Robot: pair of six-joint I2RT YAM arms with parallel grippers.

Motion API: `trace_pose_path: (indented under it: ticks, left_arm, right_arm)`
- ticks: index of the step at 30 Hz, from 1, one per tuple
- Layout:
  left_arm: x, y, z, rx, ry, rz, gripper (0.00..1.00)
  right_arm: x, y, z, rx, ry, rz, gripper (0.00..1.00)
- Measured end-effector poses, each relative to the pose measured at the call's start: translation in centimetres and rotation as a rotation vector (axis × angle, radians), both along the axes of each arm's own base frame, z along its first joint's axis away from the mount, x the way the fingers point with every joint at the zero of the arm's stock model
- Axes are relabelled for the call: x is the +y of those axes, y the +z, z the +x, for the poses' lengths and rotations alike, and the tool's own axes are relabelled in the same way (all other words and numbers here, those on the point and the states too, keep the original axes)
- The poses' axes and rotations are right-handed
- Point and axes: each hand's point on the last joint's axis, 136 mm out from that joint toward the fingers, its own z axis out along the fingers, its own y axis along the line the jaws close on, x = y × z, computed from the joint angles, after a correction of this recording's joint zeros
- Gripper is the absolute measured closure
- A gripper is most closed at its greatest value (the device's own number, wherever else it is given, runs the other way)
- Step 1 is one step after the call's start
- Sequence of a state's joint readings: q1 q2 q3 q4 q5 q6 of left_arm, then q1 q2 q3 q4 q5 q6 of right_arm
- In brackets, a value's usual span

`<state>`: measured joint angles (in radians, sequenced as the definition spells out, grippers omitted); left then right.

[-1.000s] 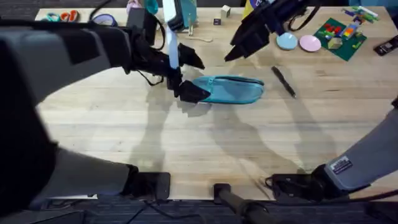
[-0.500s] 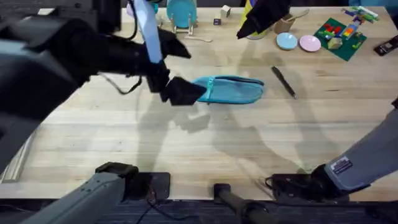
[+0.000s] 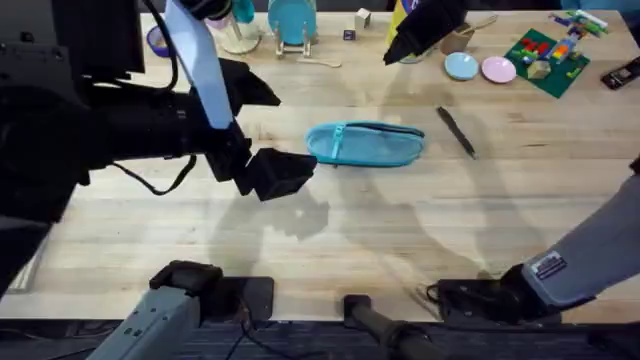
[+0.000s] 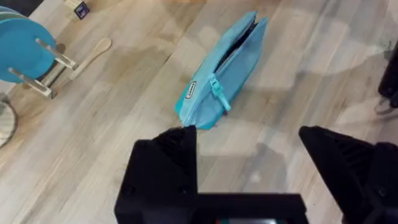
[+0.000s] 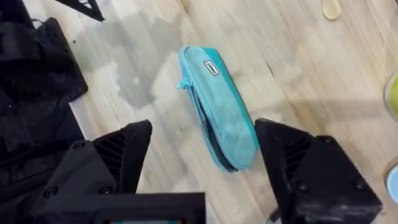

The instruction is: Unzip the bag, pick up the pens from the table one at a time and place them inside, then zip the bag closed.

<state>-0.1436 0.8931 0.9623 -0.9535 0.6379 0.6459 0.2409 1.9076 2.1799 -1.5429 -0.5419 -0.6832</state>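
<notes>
The light blue bag [image 3: 365,143] lies in the middle of the table [image 3: 330,240], its zipper gaping as a dark slit along most of the top. In the left wrist view the bag [image 4: 221,74] has its pull near the close end. My left gripper [image 3: 288,132] hovers open just off the bag's left end, touching nothing; the left wrist view shows the gripper [image 4: 249,155] with its jaws wide apart. One dark pen [image 3: 456,131] lies right of the bag. My right gripper [image 3: 400,45] hangs high over the table's far side, open, looking down on the bag [image 5: 217,106].
A blue dish on a rack [image 3: 291,18] and a wooden spoon [image 3: 320,62] stand at the back. Small blue [image 3: 461,66] and pink [image 3: 498,69] dishes and a green brick plate [image 3: 548,60] sit at the back right. Bare wood lies in front of the bag.
My left gripper has moved away from the bag's left end and pulled back to the left and toward the front. The right gripper rose away toward the far side.
</notes>
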Motion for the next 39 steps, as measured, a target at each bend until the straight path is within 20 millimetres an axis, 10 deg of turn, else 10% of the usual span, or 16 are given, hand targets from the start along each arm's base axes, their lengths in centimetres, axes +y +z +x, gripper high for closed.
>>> trace_pose_path:
  ticks: [16,39]
  left_arm:
    - [0.1,-0.1,0.0,0.004,0.007,0.004,0.007]
    - [0.1,-0.1,0.0,0.005,0.007,0.005,0.007]
  right_arm:
    - [-1.9,-1.5,-1.0,-0.156,0.288,-0.227,0.006]
    - [-1.3,-1.9,0.0,-0.205,0.26,-0.332,0.006]
